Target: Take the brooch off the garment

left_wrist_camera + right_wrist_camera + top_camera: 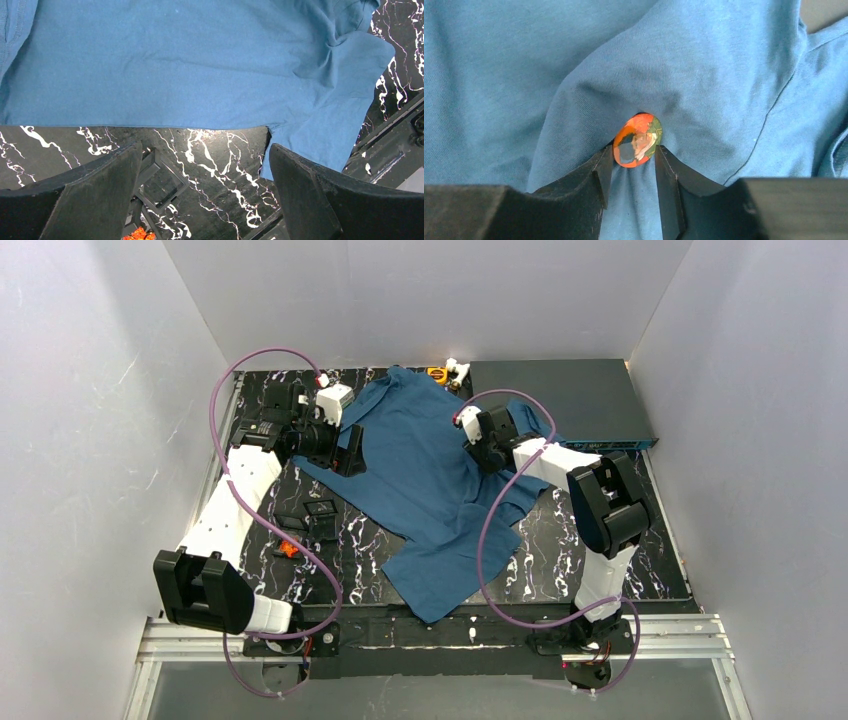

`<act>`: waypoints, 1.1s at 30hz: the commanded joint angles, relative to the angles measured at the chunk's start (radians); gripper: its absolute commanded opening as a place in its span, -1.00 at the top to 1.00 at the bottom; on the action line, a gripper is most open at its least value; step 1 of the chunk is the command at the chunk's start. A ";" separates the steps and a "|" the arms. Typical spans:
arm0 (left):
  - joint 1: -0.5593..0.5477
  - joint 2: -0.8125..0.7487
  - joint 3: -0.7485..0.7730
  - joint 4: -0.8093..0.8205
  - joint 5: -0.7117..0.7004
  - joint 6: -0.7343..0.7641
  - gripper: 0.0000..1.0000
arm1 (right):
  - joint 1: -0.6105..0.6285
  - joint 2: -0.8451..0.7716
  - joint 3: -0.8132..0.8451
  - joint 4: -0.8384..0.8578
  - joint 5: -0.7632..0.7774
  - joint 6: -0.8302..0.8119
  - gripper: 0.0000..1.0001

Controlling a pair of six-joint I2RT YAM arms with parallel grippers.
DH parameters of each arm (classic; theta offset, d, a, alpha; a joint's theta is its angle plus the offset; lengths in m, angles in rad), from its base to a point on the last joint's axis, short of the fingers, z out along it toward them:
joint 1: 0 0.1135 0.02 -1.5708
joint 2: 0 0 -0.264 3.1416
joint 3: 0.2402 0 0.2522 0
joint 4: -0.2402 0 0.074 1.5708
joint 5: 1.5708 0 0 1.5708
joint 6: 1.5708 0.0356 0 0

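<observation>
The garment is a dark teal-blue T-shirt lying crumpled across the middle of the black marble table. The brooch, an oval orange, green and blue pin, sits on a bunched fold of the shirt. My right gripper is closing on the brooch, one fingertip on each side of it; in the top view this gripper is over the shirt's upper right part and hides the brooch. My left gripper is open and empty, over bare table just off the shirt's edge, at the shirt's left side in the top view.
A flat dark box lies at the back right. Small orange and white items sit at the back edge. Black square frames and a small orange piece lie left of the shirt, also under my left gripper. White walls enclose the table.
</observation>
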 commanded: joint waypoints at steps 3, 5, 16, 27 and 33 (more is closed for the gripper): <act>-0.005 0.004 -0.008 -0.009 0.011 -0.002 -0.97 | 0.003 -0.058 -0.002 0.085 0.072 -0.020 0.14; -0.005 0.005 -0.007 -0.009 0.014 -0.006 -0.97 | 0.003 -0.066 -0.009 0.094 0.091 -0.027 0.19; -0.004 0.027 0.002 -0.007 0.022 -0.009 -0.96 | -0.018 -0.066 -0.004 0.048 0.081 -0.044 0.31; -0.004 0.027 0.002 -0.008 0.018 -0.004 -0.96 | -0.093 0.001 0.079 -0.054 -0.090 -0.003 0.42; -0.005 0.028 0.006 -0.006 0.019 -0.009 -0.96 | -0.118 -0.010 0.095 -0.087 -0.218 -0.006 0.97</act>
